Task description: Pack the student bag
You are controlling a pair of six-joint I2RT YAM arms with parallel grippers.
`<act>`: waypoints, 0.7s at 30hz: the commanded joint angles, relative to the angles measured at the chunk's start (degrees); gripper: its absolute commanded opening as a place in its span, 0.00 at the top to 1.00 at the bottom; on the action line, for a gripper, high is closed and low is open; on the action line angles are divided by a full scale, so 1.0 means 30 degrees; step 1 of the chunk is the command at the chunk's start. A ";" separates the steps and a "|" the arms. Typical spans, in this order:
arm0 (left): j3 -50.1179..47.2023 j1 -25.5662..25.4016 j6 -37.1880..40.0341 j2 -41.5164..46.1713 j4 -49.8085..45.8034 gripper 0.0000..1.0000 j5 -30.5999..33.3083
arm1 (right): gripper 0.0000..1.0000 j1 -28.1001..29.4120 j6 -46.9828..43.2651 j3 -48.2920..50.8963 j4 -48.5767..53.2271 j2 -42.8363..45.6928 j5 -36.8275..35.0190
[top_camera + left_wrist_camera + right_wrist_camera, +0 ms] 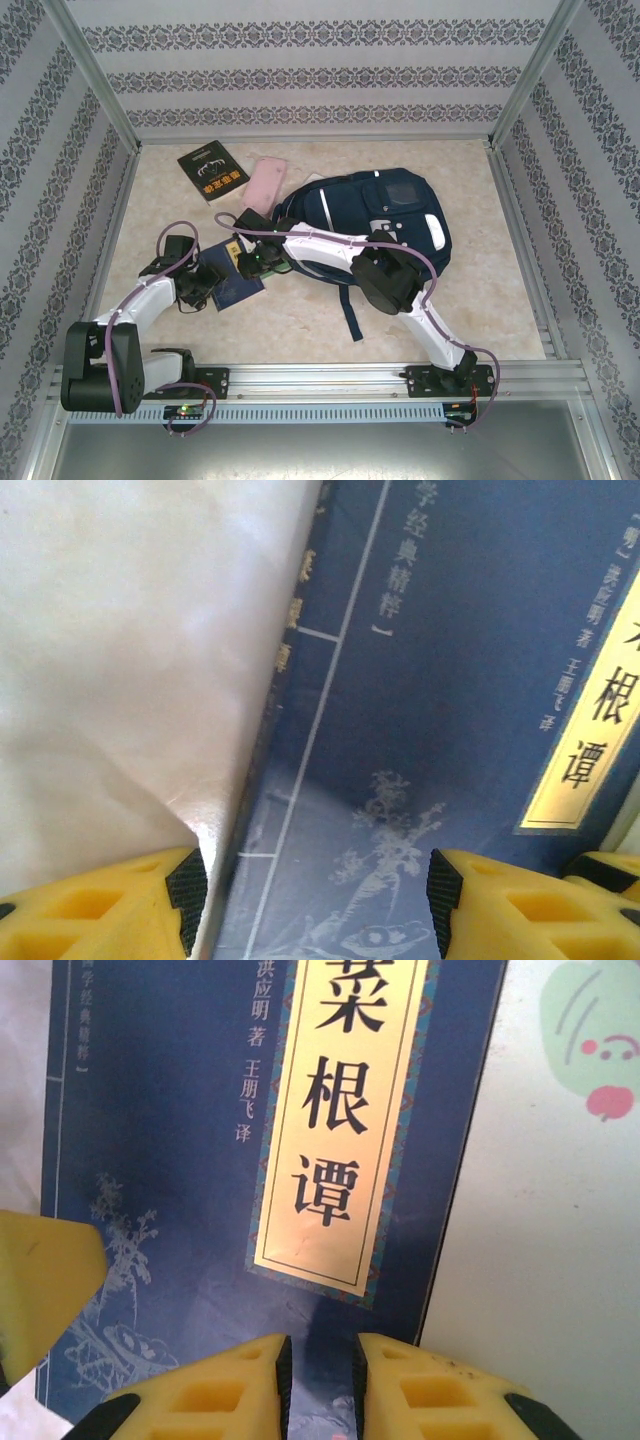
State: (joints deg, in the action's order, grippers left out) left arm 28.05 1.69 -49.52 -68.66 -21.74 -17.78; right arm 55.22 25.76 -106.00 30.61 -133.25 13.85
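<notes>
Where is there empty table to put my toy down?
Bare table lies right of the student bag, and along the front rail. Crowded: the blue book, where the left gripper and right gripper meet, plus the black book and pink pouch behind.

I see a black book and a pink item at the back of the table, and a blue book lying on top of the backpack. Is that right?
Not quite. The blue book lies on the table, left of the backpack, not on it; the top external view shows this. The black book and pink item are at the back.
</notes>
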 commanded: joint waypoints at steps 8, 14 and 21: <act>-0.1241 -0.0271 -0.2192 0.4381 0.7347 0.41 -0.6092 | 0.74 -0.0272 0.0610 0.0313 0.0080 -0.0526 0.1853; -0.1196 -0.0272 -0.1647 0.3543 0.6934 0.44 -0.5801 | 0.74 -0.0403 0.0691 0.0301 0.0071 -0.0583 0.1964; 0.0230 -0.0276 0.0578 0.2453 0.2046 0.45 -0.3136 | 0.71 -0.0522 0.0663 0.0477 0.0211 -0.0164 0.1560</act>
State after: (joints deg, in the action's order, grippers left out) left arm 25.82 1.45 -51.99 -62.46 -8.10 -31.27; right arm 53.76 27.09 -105.47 29.78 -133.67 18.76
